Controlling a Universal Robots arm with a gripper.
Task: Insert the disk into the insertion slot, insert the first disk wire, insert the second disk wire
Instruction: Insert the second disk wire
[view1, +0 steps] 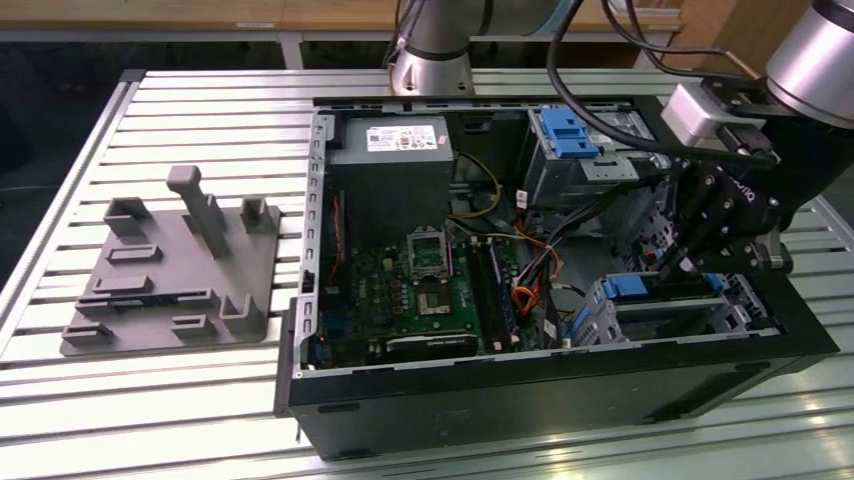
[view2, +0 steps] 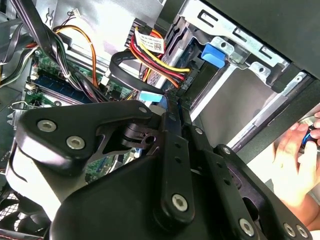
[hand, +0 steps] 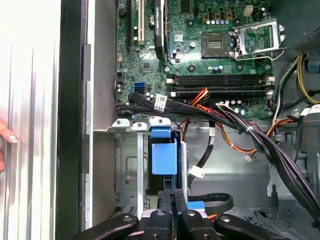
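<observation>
While hovering over the insertion slot (view1: 674, 305), gripper (hand: 173, 197) fingers almost together, pinching something thin; disk (hand: 164, 159) seated inside.

The computer case (view1: 561, 400) lies open on the surface (view1: 160, 400), with a fixture plate (view1: 174, 280) beside it at the exterior view's left. Inside the case, the motherboard (view1: 427, 300) sits mid-case; the insertion slot (view1: 667, 310) is at the exterior view's right — the tool (view1: 694, 265) just above it.
</observation>
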